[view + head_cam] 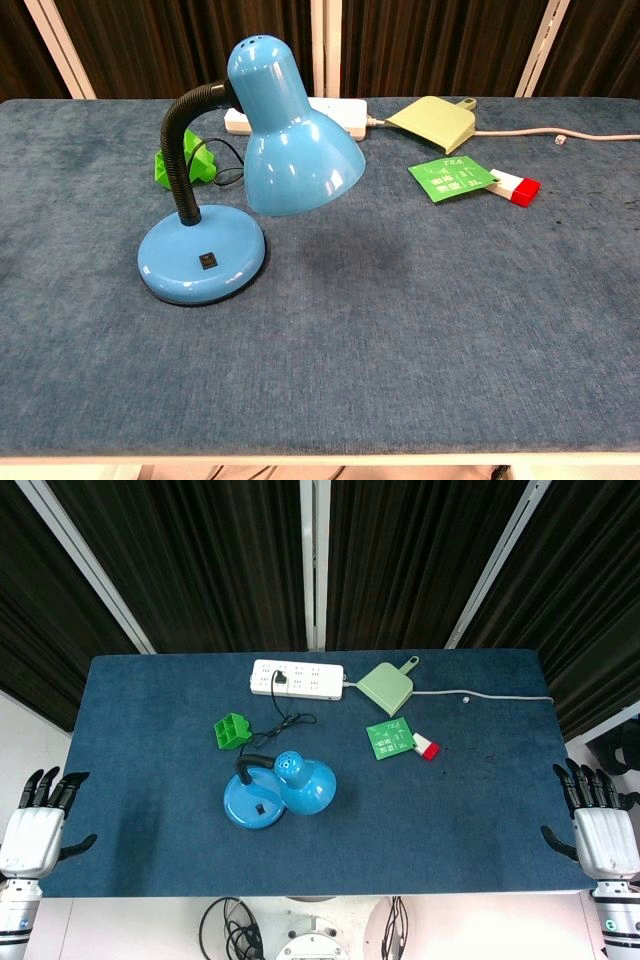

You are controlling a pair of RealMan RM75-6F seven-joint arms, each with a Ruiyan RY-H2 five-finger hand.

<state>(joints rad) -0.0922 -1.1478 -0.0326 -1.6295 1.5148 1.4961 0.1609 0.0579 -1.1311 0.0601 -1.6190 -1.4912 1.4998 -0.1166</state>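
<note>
Both robot hands sit way out at the edges of the worktop (140,810), nowhere close to anything. Left robot hand (35,825) hangs off the near left corner, palm-back up, fingers spread apart and holding nothing. Right robot hand (598,825) mirrors it at the near right corner, fingers fanned out too, also holding nothing. Neither shows up in the chest view, so the head view is all there is for them.

The blue desk lamp (280,790) is well apart from both hands. It stands upright a bit left of the worktop's middle, round base (202,260) flat on the blue cloth, black gooseneck (182,150) curving up and over, shade (290,135) tilted down toward the right. There's a small black switch on the base. Its black cord (285,720) loops back toward the white power strip (297,678) at the far edge, where a black plug (280,679) sits in a socket, probably the lamp's, though the cord is thin and hard to trace.

Just behind the lamp, on its left, lies a green plastic block (232,730). Right of the strip is a pale green dustpan (388,687), lying over the strip's white cable (500,695) that runs off to the right. Nearer than that, a green tea packet (452,178) lies flat, with a little red-and-white piece (515,186) touching its right edge.
</note>
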